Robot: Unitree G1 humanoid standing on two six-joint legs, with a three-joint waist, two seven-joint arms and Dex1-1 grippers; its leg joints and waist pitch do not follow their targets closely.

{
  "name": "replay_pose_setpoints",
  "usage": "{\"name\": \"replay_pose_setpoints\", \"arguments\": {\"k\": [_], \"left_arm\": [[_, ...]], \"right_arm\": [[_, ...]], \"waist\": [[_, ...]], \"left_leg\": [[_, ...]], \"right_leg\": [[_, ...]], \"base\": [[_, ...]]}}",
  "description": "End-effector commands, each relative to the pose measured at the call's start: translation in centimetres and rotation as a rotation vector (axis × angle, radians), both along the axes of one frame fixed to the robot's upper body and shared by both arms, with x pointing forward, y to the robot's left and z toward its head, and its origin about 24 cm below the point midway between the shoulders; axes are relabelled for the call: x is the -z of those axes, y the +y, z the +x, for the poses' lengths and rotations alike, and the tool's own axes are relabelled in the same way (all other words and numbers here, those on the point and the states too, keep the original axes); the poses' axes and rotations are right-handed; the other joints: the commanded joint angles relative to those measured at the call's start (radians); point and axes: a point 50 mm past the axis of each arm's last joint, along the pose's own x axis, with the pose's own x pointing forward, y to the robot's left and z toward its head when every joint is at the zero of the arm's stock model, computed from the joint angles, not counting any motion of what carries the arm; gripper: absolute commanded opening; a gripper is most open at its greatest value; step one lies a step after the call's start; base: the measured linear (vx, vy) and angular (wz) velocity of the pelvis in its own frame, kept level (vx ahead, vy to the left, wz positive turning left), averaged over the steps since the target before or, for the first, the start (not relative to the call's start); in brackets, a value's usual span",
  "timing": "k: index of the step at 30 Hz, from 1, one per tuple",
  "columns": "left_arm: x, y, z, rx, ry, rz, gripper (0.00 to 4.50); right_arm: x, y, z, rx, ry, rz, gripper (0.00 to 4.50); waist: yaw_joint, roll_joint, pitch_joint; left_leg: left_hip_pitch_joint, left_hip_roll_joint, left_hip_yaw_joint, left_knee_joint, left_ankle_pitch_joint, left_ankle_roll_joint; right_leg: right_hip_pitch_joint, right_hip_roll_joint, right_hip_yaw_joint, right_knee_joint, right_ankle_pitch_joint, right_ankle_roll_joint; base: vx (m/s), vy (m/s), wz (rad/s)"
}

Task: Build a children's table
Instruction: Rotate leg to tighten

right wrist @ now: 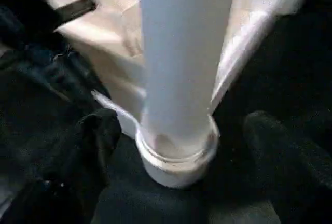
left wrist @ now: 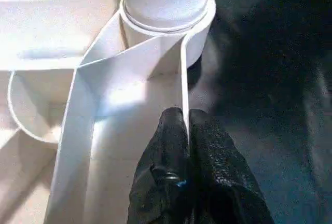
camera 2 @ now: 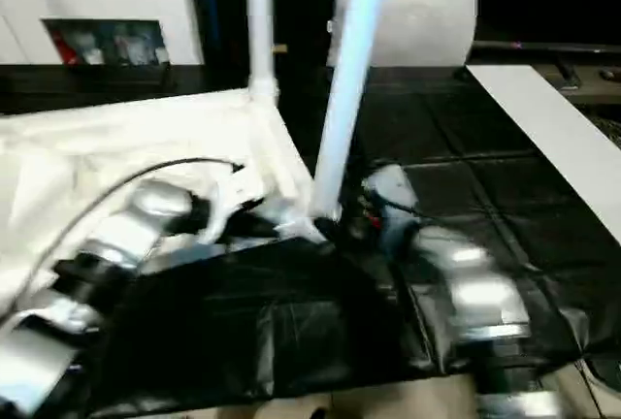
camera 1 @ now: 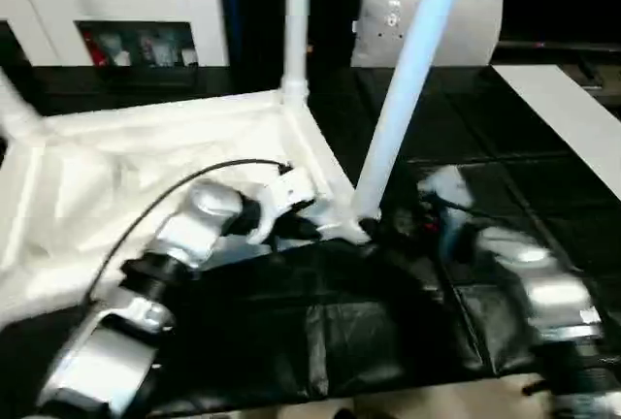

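The children's table top lies upside down on the black mat, ribs facing up. One white leg stands upright in the far corner socket. Another leg rises at a slant from the near right corner socket. A third leg's base shows at the left edge. My left gripper is shut on the thin rim wall of the top, just short of that near right socket. My right gripper stands open around the base of the slanted leg, with its fingers apart from the tube on both sides.
A white-grey cushion leans at the back behind the legs. A flat white board lies along the right side of the mat. A white cabinet stands at the back left.
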Motion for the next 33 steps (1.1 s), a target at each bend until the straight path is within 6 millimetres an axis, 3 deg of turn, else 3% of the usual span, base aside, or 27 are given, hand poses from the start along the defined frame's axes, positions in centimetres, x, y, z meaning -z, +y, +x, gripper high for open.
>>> {"name": "replay_pose_setpoints", "arguments": {"k": [1,5,7,8,10,11,14,17,19,27,33], "left_arm": [[-0.2,-0.5,-0.9,0.163,-0.004,0.002,0.0],[-0.3,-0.1,-1.3,0.236,0.009,0.002,0.0],[-0.3,0.0,-1.4,0.262,0.002,-0.004,0.0],[-0.3,0.1,-1.5,0.281,-0.002,-0.002,0.0],[-0.2,0.4,-1.8,0.335,0.014,0.006,0.0],[-0.2,0.4,-1.9,0.348,0.017,0.007,0.0],[-0.3,0.6,-2.3,0.411,0.031,0.009,0.0],[-0.4,0.5,-2.5,0.448,0.037,0.017,0.0],[-0.4,0.4,-2.6,0.464,0.034,0.024,0.0],[-0.4,0.2,-2.7,0.496,0.029,0.031,0.0],[-0.4,0.3,-2.5,0.483,0.029,0.034,0.0]], "right_arm": [[-0.6,0.0,-0.2,-0.13,0.003,0.028,4.25],[-0.8,-0.5,-0.4,-0.261,0.015,0.001,4.25],[-0.8,-0.6,-0.4,-0.313,0.036,-0.004,4.09],[-0.7,-0.6,-0.3,-0.339,0.047,-0.005,3.99],[-0.7,-0.4,0.0,-0.393,0.068,0.004,3.87],[-0.7,-0.4,0.0,-0.404,0.067,0.006,3.87],[-0.7,0.1,0.1,-0.471,0.068,0.009,3.5],[-0.5,0.5,0.0,-0.526,0.082,-0.003,3.37],[-0.3,0.8,0.0,-0.56,0.09,-0.004,3.25],[0.1,1.8,-0.3,-0.63,0.11,0.022,2.57],[0.4,2.0,-0.8,-0.652,0.158,0.065,2.14]], "waist": [[0.003,-0.003,-0.073],[0.016,0.001,-0.077],[0.02,-0.001,-0.079],[0.021,-0.005,-0.079],[0.029,-0.004,-0.081],[0.031,-0.009,-0.081],[0.04,-0.006,-0.082],[0.05,-0.014,-0.081],[0.055,-0.012,-0.081],[0.055,-0.014,-0.076],[0.054,-0.013,-0.075]], "left_leg": [[0.001,0.028,-0.001,-0.061,-0.152,0.085],[0.006,0.032,0.001,-0.058,-0.132,0.088],[0.003,0.031,0.001,-0.057,-0.126,0.089],[0.002,0.032,0.001,-0.057,-0.124,0.089],[0.002,0.033,0.001,-0.055,-0.114,0.088],[0.002,0.034,0.004,-0.055,-0.106,0.088],[0.002,0.035,0.005,-0.054,-0.101,0.088],[0.005,0.036,0.007,-0.054,-0.103,0.084],[0.005,0.037,0.006,-0.054,-0.107,0.079],[0.003,0.034,0.003,-0.055,-0.148,0.054],[0.004,0.034,0.002,-0.055,-0.155,0.053]], "right_leg": [[0.065,-0.073,0.062,-0.067,-0.291,-0.174],[0.062,-0.075,0.064,-0.058,-0.25,-0.201],[0.064,-0.075,0.062,-0.055,-0.241,-0.206],[0.065,-0.075,0.063,-0.056,-0.241,-0.203],[0.065,-0.075,0.061,-0.049,-0.235,-0.207],[0.064,-0.074,0.062,-0.049,-0.228,-0.206],[0.064,-0.075,0.063,-0.046,-0.226,-0.204],[0.06,-0.076,0.063,-0.048,-0.251,-0.194],[0.059,-0.077,0.063,-0.046,-0.262,-0.19],[0.057,-0.077,0.062,-0.056,-0.35,-0.157],[0.056,-0.076,0.061,-0.058,-0.367,-0.149]], "base": [[0.0,0.0,0.0],[0.0,0.0,0.0],[0.0,0.0,0.0],[0.0,0.0,0.0],[0.0,0.0,0.0],[0.0,0.0,0.0],[0.0,0.0,0.0],[0.0,0.0,0.0],[0.0,0.0,0.0],[0.0,0.0,0.0],[0.0,0.0,0.0]]}}
